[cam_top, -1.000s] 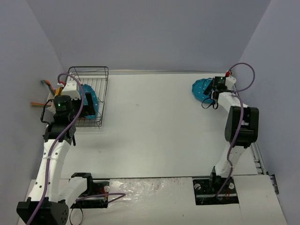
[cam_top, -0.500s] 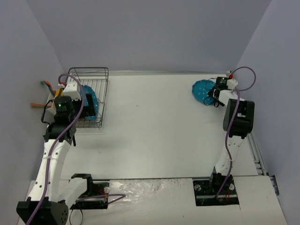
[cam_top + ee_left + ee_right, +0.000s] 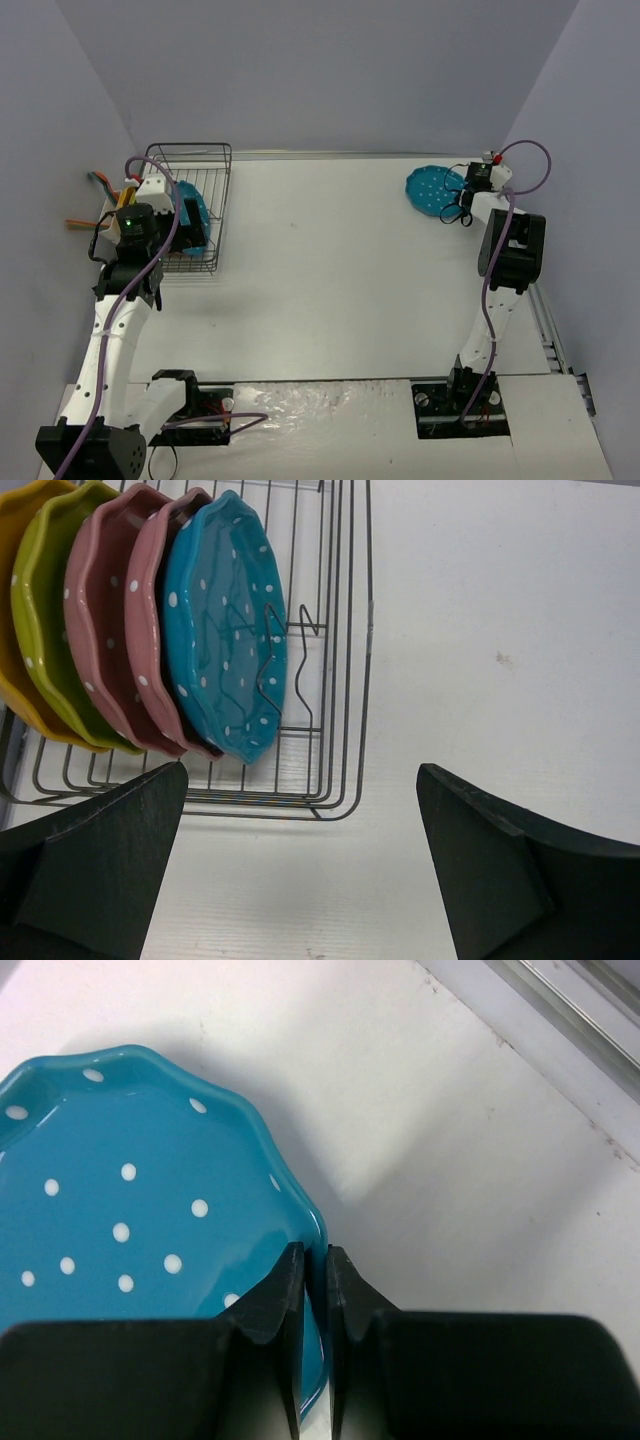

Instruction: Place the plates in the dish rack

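The black wire dish rack (image 3: 200, 160) stands at the far left. In the left wrist view the dish rack (image 3: 340, 680) holds upright plates: one orange (image 3: 15, 630), one yellow-green (image 3: 45, 630), two pink (image 3: 95, 610) and one teal (image 3: 225, 630). My left gripper (image 3: 300, 775) hangs open just off the rack's near end, with nothing between its fingers. Another teal plate (image 3: 430, 188) lies at the far right. My right gripper (image 3: 315, 1252) is shut on the rim of this teal plate (image 3: 120, 1210), one finger (image 3: 285, 1290) over the plate's inner face and the other outside.
A white holder (image 3: 150, 188) with orange and yellow utensils (image 3: 100, 180) sits on the rack's left side. A metal rail (image 3: 560, 1000) runs along the table's right edge, close to the right gripper. Purple walls close in left, back and right.
My right gripper has closed onto the teal plate's rim, and the plate has shifted slightly to the left. The left arm has barely moved.
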Available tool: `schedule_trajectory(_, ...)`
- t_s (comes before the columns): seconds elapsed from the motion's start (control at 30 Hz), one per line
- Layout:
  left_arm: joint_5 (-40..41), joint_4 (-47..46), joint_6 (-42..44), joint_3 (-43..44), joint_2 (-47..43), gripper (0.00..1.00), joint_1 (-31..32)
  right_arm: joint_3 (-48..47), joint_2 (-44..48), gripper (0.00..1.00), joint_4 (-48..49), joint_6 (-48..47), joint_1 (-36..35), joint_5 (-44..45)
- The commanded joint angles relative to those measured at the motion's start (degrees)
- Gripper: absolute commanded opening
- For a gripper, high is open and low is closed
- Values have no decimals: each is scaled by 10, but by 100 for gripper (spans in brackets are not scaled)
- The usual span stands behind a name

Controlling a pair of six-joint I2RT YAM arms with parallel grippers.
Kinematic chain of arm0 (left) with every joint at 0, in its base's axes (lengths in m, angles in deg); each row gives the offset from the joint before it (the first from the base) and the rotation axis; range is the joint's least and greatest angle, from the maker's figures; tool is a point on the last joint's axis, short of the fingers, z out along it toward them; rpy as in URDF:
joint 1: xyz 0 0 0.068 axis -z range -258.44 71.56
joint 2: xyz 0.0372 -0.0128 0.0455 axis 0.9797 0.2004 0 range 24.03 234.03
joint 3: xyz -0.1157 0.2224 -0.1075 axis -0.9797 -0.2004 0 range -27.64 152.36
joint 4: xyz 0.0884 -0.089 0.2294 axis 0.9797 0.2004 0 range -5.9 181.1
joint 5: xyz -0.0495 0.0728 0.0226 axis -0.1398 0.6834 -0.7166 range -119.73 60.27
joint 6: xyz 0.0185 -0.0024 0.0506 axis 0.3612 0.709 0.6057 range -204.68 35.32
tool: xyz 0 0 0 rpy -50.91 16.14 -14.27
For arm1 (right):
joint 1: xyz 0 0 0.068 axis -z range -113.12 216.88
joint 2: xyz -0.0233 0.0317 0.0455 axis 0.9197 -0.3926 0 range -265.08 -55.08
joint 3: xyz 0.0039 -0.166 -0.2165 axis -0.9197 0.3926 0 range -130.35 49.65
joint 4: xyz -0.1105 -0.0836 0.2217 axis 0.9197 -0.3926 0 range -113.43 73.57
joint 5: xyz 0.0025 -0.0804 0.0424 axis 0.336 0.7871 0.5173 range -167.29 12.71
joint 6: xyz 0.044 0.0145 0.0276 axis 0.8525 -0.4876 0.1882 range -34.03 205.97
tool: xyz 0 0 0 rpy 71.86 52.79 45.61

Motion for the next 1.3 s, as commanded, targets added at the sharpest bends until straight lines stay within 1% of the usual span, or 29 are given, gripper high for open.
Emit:
schedule_trajectory(0.0, -50, -23, -52, 22, -3, 97, 4, 34, 16, 0, -27, -29, -8, -44)
schedule_trajectory(0.13, -98, -18, -116, 32, 7, 97, 22, 81, 65, 0, -19, -42, -29, -74)
schedule_trajectory(0.27, -123, -27, -185, 28, 20, 97, 72, 126, 117, 0, -11, -49, -70, -91)
schedule_trajectory(0.33, -117, -37, -217, 23, 35, 97, 129, 172, 141, 0, 2, -41, -87, -107)
schedule_trajectory(0.37, -110, -45, -238, 19, 39, 97, 143, 185, 157, 0, 16, -31, -96, -123)
schedule_trajectory(0.4, -105, -58, -267, 14, 47, 97, 171, 211, 168, 0, 24, -21, -98, -130)
schedule_trajectory(0.47, -98, -69, -286, 2, 58, 97, 192, 230, 186, 0, 39, -14, -118, -141)
schedule_trajectory(0.53, -82, -102, -334, -18, 81, 97, 247, 291, 217, 0, 62, 4, -141, -165)
schedule_trajectory(0.67, -68, -179, -409, -68, 122, 97, 288, 346, 265, 0, 105, 39, -191, -193)
schedule_trajectory(0.77, -68, -227, -436, -86, 167, 97, 310, 375, 293, 0, 129, 58, -220, -213)
schedule_trajectory(0.9, -63, -255, -446, -83, 234, 97, 334, 391, 312, 0, 146, 80, -245, -238)
schedule_trajectory(1.03, -55, -286, -470, -94, 275, 97, 340, 397, 328, 0, 156, 93, -257, -258)
schedule_trajectory(1.1, -59, -326, -496, -102, 301, 97, 339, 396, 339, 0, 158, 106, -260, -267)
schedule_trajectory(1.27, -67, -379, -534, -104, 354, 97, 339, 386, 357, 0, 145, 127, -264, -276)
